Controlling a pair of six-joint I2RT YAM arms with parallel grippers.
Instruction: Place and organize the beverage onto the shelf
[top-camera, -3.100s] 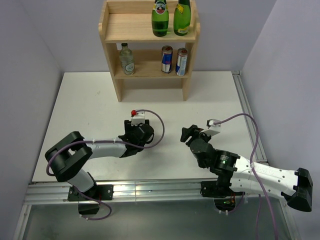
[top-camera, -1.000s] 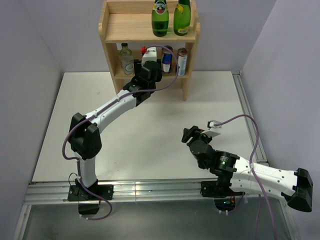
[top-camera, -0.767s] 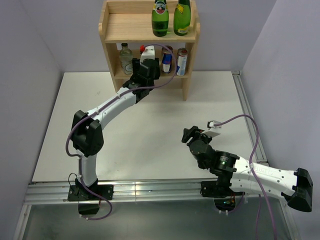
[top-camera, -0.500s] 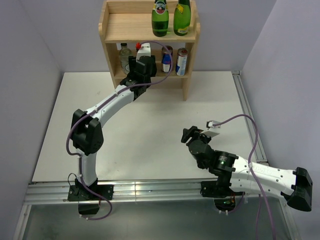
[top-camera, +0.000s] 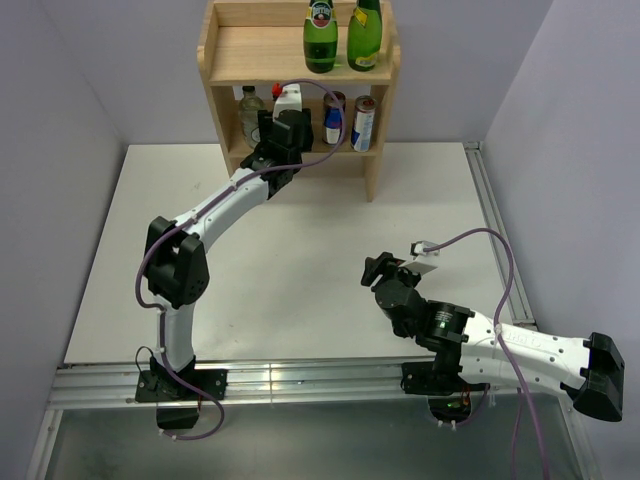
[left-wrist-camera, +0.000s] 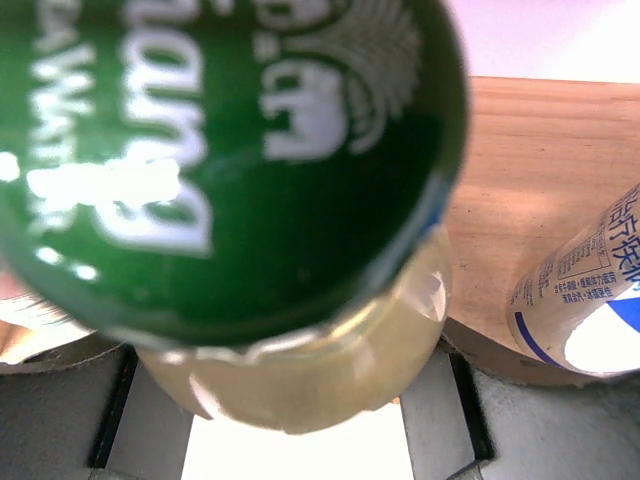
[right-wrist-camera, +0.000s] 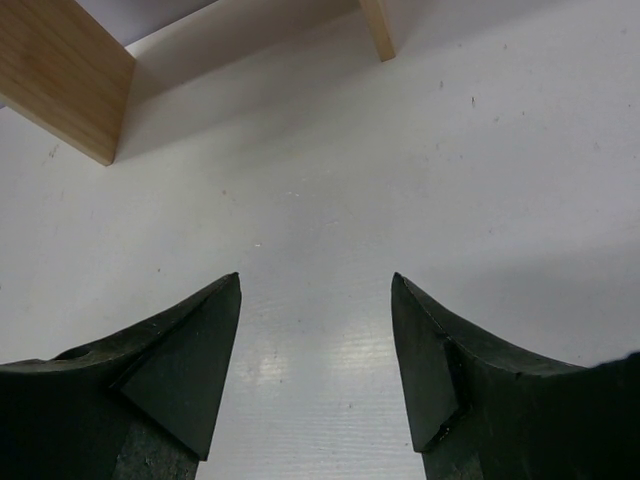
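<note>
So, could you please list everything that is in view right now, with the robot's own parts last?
shelf: 1, light wood, far edge of the table, centre.
green bottles: 2, green glass, upright side by side on the right half of the shelf's top tier.
cans: 2, blue and silver, upright on the right of the middle tier.
clear bottles: 2, pale glass, one at the left of the middle tier, one with a green cap between the left gripper's fingers.
table: 1, white.
left gripper: 1, black, reaching into the middle tier with a finger on each side of the green-capped clear bottle; grip unclear.
right gripper: 1, black, low over the near right of the table, open and empty.
</note>
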